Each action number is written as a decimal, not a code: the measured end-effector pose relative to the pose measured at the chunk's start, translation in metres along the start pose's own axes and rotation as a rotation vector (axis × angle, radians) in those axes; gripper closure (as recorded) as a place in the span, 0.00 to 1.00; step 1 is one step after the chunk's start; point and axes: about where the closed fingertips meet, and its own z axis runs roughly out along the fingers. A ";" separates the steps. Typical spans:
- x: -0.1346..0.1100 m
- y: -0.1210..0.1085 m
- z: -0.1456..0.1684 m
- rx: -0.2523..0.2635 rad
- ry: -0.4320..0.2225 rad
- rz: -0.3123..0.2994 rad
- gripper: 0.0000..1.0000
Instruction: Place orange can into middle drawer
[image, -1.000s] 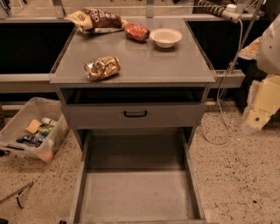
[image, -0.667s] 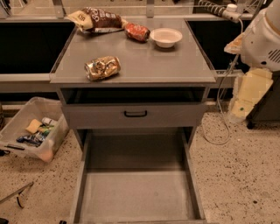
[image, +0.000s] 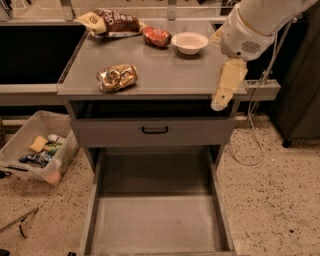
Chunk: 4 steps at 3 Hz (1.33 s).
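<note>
The orange can (image: 116, 77) lies on its side on the grey cabinet top (image: 165, 75), left of middle. The middle drawer (image: 155, 220) is pulled wide open at the bottom of the cabinet, and its long grey floor is bare. My gripper (image: 223, 92) hangs from the white arm (image: 255, 25) over the right front edge of the cabinet top. It is well to the right of the can, apart from it, and holds nothing that I can see.
A brown chip bag (image: 110, 21), a red can (image: 156, 36) and a white bowl (image: 190, 42) sit at the back of the top. A shallower drawer with a black handle (image: 155, 130) is shut. A plastic bin (image: 35, 147) stands on the floor at left. A cable (image: 250, 135) hangs at right.
The arm has swung in from the right edge of the view toward the left, and now hangs over the cabinet's right front corner. The can has not moved.
</note>
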 end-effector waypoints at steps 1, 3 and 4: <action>-0.056 -0.029 0.039 -0.013 -0.086 -0.073 0.00; -0.065 -0.052 0.066 0.003 -0.123 -0.103 0.00; -0.093 -0.082 0.105 0.010 -0.181 -0.185 0.00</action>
